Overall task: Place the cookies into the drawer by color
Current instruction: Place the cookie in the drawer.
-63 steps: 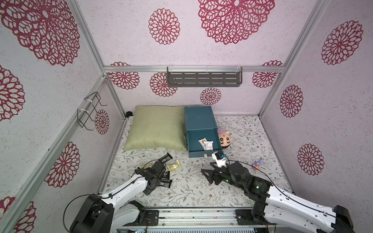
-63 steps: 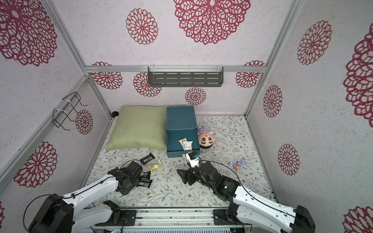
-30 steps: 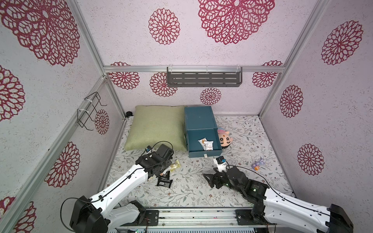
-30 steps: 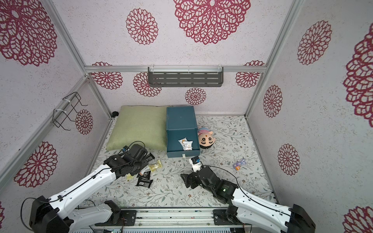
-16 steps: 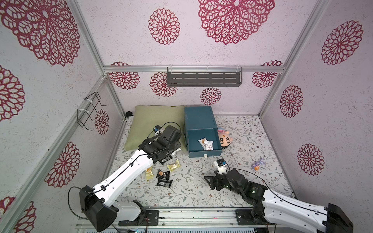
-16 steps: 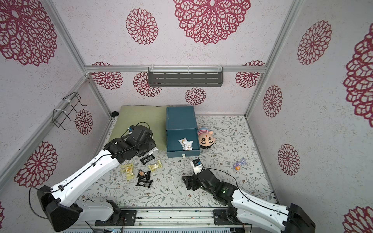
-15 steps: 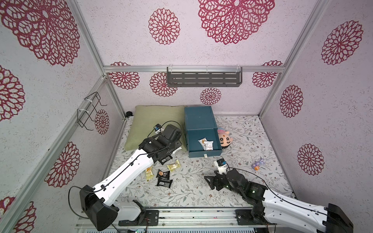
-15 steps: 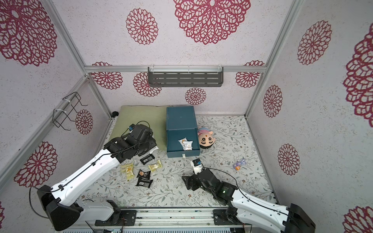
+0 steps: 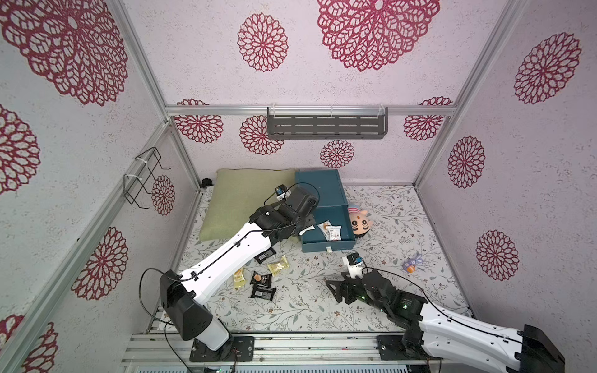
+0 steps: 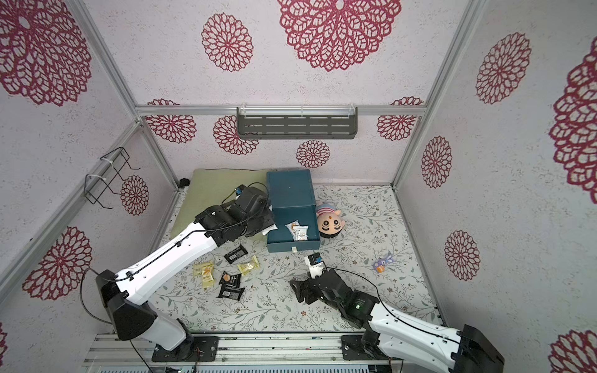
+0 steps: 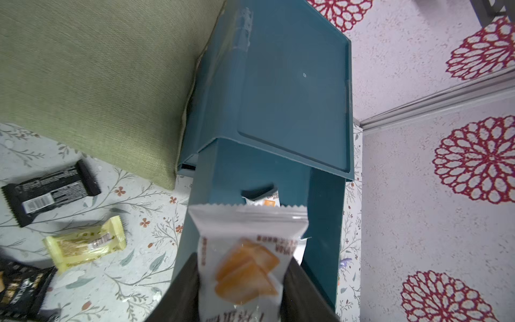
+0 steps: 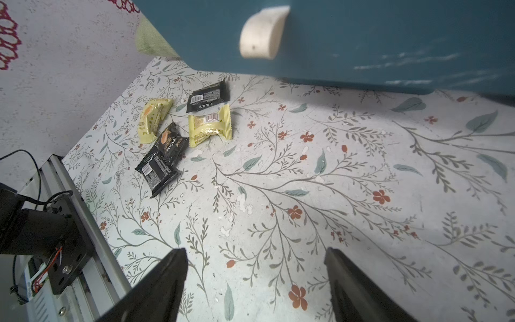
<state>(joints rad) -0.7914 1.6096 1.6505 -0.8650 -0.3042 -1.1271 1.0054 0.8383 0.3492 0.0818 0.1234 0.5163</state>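
Note:
The teal drawer chest (image 9: 318, 190) stands at the back, and its top drawer (image 9: 350, 231) is pulled out with two white cookies (image 9: 330, 231) inside. My left gripper (image 9: 306, 228) is shut on a white cookie with an orange picture (image 11: 245, 264), held at the open drawer's left wall. Several black and yellow cookies lie on the floor, among them a black one (image 9: 265, 255) and a yellow one (image 9: 278, 266). My right gripper (image 12: 255, 256) is open and holds nothing, low over the floor in front of the drawer's white pull (image 12: 262, 33).
A green cushion (image 9: 248, 200) lies against the chest's left side. A peach plush toy (image 9: 360, 222) sits at the chest's right and a small purple toy (image 9: 412, 264) further right. A grey shelf (image 9: 326, 126) hangs on the back wall and a wire rack (image 9: 142, 177) on the left wall.
My left arm rose from the cookie pile and swung back and to the right to the open drawer, carrying the white cookie. My right gripper sank lower in front of the drawer.

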